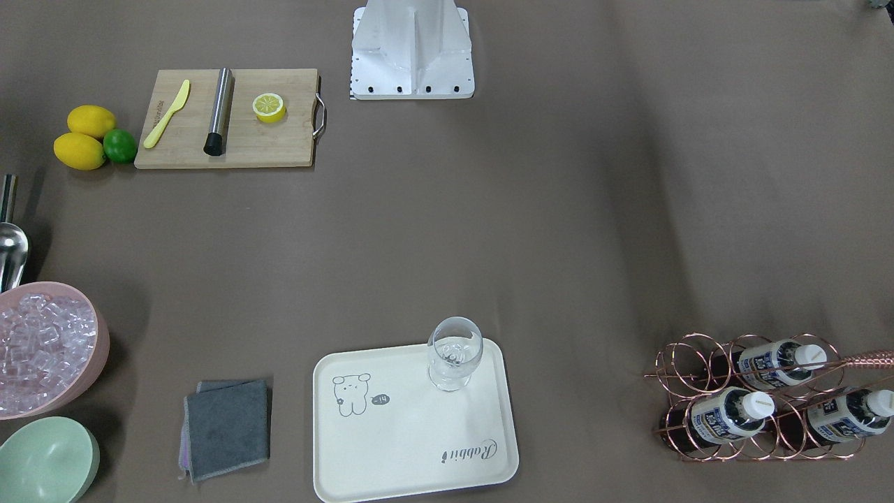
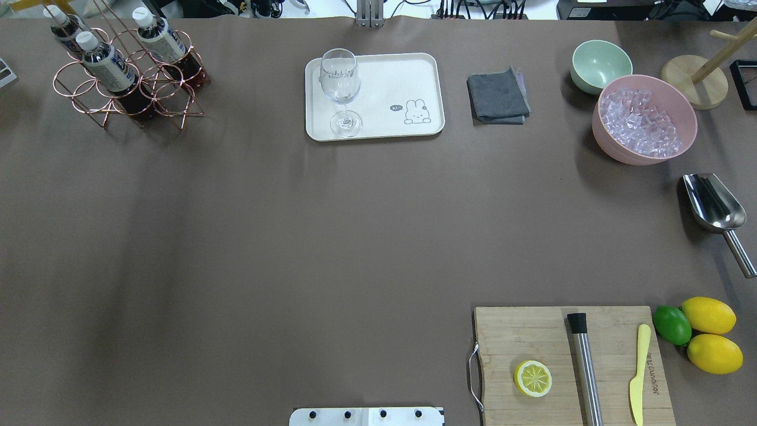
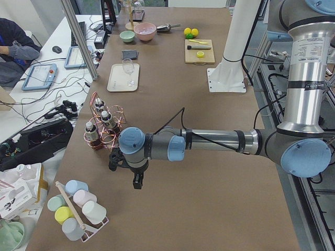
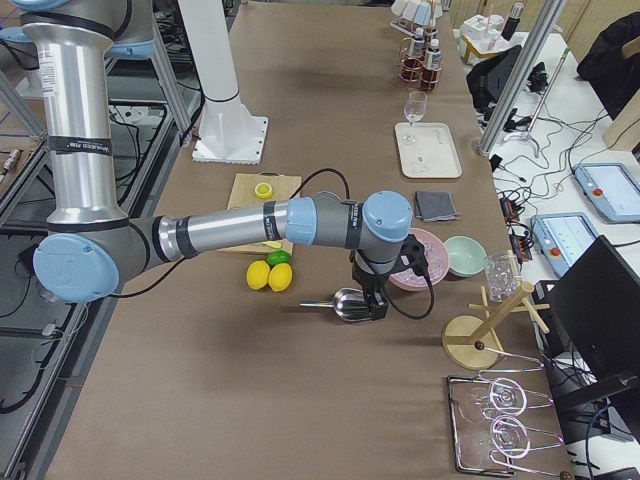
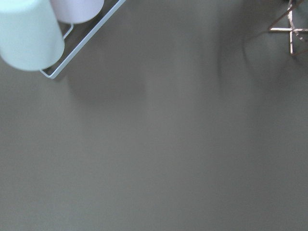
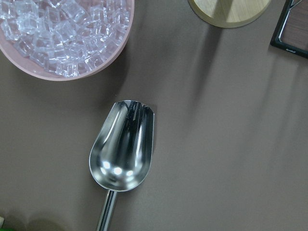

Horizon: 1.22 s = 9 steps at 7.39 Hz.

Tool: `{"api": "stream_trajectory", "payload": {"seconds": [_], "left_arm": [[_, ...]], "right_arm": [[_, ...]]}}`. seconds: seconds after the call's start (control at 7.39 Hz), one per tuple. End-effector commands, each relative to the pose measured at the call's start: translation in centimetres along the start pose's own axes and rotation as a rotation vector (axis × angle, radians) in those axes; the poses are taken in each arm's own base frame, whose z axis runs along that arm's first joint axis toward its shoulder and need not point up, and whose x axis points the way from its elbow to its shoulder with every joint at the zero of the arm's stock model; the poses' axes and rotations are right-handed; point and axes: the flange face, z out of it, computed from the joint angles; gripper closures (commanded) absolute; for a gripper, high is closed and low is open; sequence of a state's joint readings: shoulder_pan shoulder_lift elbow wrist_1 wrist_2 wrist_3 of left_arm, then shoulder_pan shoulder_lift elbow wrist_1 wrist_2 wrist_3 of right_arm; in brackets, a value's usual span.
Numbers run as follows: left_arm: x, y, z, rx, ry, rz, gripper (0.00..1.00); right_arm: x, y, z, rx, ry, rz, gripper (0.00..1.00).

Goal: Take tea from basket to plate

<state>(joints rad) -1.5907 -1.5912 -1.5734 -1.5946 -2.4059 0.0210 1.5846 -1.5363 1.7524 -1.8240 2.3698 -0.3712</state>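
three tea bottles (image 1: 730, 413) stood in basket (image 1: 681, 370): six ring cells, three filled. basket set well apart from one plate (image 1: 412, 447); one wine glass (image 1: 455, 353) stood on plate corner. left gripper (image 3: 137, 183) hung near basket, right gripper (image 4: 378, 308) over one scoop (image 6: 122, 149). both held nothing; opening of either cannot be told.

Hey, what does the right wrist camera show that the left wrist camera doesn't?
Only the right wrist view: a steel scoop lying on the table, apart from the pink bowl of ice cubes; a round wooden base; and a dark frame corner.

Only the left wrist view: a pale green cup and a pink cup in a white wire rack, and a corner of the copper basket.

Both: bare brown table covering.
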Motion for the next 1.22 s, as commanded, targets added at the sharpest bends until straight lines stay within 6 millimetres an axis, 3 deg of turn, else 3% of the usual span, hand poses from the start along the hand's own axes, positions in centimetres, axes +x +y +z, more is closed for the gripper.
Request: {"api": "stream_trajectory", "payload": {"seconds": [0.0, 0.14, 0.54, 0.81, 1.08], "left_arm": [[6.0, -6.1, -4.3, 0.085, 0.004, 0.125, 0.02], [9.2, -8.1, -4.6, 0.097, 0.012, 0.189, 0.02], [11.9, -11.5, -6.5, 0.115, 0.002, 0.394, 0.02], [13.6, -13.0, -7.8, 0.105, 0.004, 0.407, 0.02], [15.6, -14.6, -9.4, 0.07, 0.022, 0.665, 0.02]], "right_arm": [[0.0, 0.0, 0.0, 0.0, 0.0, 0.0, 0.0], [0.0, 0.0, 0.0, 0.0, 0.0, 0.0, 0.0], [0.0, 0.0, 0.0, -0.001, -0.001, 0.001, 0.0], [0.1, 0.1, 0.1, -0.002, -0.001, 0.002, 0.0], [0.0, 0.2, 0.1, -0.002, -0.001, 0.002, 0.0]]}}
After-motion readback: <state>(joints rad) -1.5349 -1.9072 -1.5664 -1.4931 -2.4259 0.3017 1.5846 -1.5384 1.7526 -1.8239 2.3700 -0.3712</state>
